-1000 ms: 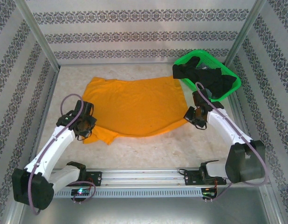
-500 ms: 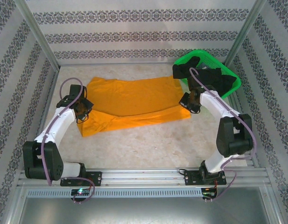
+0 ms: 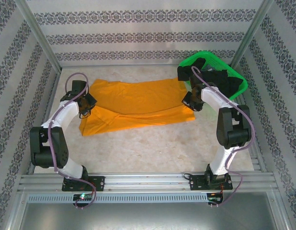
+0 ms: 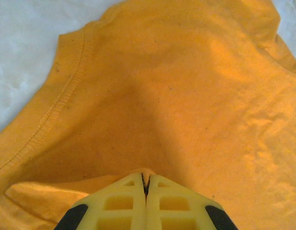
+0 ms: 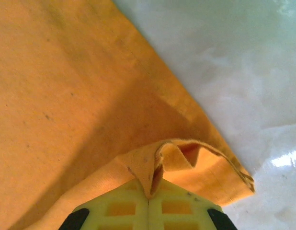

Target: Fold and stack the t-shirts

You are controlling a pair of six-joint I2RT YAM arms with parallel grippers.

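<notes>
Two table-top robot arms in close detail: the left arm [image 3: 62, 119] and the right arm [image 3: 216, 98] wear smooth white plastic shells over their long links. Bulky matte-black motor housings [image 3: 45, 146] mark the joints, and black base blocks [image 3: 83, 182] sit at the foot of each arm. A thin mauve cable [image 3: 77, 74] loops free of the left arm, and a matching mauve lead [image 3: 252, 125] trails along the right. A small green indicator light [image 3: 82, 195] glows below the left base. The left gripper [image 4: 145, 175] and right gripper [image 5: 149, 196] have pale-yellow moulded plastic fingers [image 4: 124, 201] pierced with rectangular windows, with rounded black corner pieces [image 4: 74, 218] at their outer edges.
</notes>
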